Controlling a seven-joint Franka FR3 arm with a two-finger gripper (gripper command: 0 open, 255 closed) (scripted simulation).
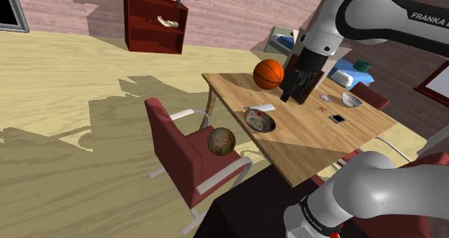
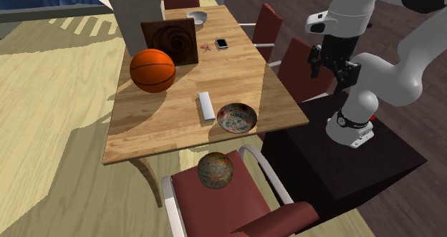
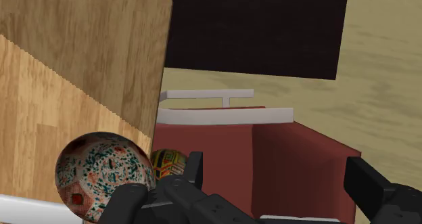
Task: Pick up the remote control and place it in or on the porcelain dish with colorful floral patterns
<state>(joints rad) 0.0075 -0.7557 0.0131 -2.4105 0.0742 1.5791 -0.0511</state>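
Table [image 1: 316,139], shoulder view: set on a pale wood floor; the white remote control [image 1: 263,107] is laid flat just beside the patterned dish [image 1: 260,120].
Claw [image 2: 337,71], second exterior view: hung past the table edge, well apart from the remote control, nothing yet gripped.
Fingers [image 3: 193,170], wrist view: spread, empty; the dish is seen beneath them, so a short carry is judged enough.

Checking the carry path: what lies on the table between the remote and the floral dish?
Nothing. In the second exterior view, just a sliver of bare tabletop separates the white remote from the floral dish beside it.
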